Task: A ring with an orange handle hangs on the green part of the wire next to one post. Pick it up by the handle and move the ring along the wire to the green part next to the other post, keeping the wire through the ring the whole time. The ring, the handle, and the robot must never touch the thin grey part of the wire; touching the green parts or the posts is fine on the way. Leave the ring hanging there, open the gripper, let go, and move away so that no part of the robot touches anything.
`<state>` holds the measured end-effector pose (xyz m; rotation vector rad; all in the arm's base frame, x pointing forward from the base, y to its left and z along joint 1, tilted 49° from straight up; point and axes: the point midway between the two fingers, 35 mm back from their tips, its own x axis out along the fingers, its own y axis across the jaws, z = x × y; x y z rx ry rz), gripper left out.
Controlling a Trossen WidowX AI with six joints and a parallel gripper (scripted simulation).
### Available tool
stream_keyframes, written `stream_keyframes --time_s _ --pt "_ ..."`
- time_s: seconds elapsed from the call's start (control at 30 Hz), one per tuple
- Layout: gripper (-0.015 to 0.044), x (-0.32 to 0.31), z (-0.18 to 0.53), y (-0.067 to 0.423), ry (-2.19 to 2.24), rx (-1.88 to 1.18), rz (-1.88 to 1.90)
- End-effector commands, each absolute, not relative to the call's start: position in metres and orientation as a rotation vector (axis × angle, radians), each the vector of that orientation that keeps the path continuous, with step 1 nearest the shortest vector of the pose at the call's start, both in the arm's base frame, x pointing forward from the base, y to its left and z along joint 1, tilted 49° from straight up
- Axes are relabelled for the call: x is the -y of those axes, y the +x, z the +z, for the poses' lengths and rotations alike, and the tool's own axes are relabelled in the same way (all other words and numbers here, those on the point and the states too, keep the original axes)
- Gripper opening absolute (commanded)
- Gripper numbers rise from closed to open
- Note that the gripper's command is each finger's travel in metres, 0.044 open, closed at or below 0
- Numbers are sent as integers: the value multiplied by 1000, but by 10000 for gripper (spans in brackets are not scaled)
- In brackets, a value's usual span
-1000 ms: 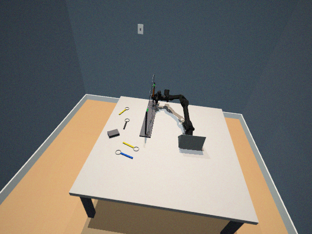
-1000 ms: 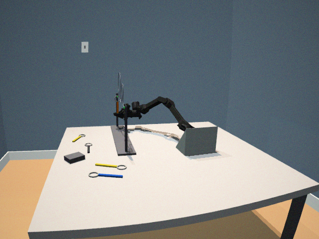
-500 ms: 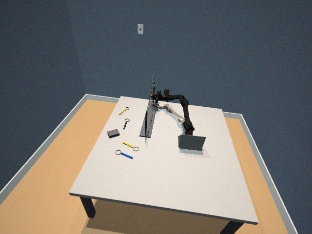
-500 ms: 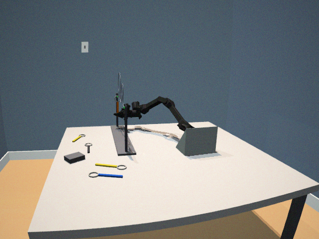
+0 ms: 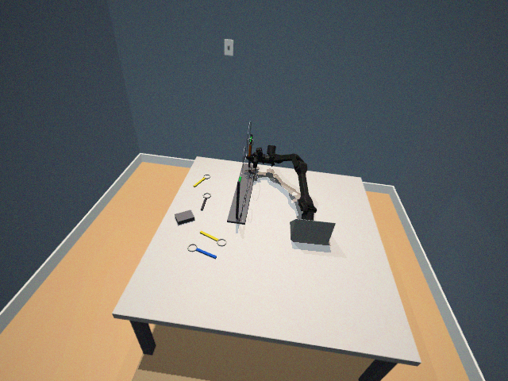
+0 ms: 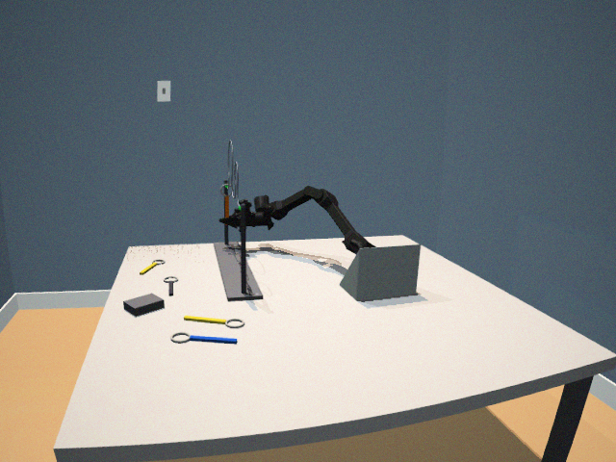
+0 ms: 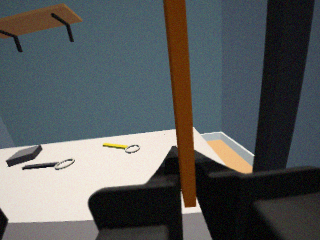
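The orange handle hangs upright below its ring, which is around the green part of the wire at the far post. My gripper is shut on the lower part of the handle; the handle's bottom end shows just below the fingertips in the wrist view. The thin grey wire rises in tall loops above the gripper. The near post has the other green part at its top.
The posts stand on a dark base. Left of it lie two yellow-handled rings, a black-handled ring, a blue-handled ring and a dark block. A grey wedge stands by the arm's base.
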<state>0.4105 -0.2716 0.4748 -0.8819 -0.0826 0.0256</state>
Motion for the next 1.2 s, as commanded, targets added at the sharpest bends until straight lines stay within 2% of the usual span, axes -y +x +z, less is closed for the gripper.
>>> stream_keyframes --time_s 0.0,0.97,1.17 --pt "-150 263 481 409 -882 89 22" --pt "-150 260 478 410 -882 88 22" --pt "-150 257 473 399 -882 7 -16"
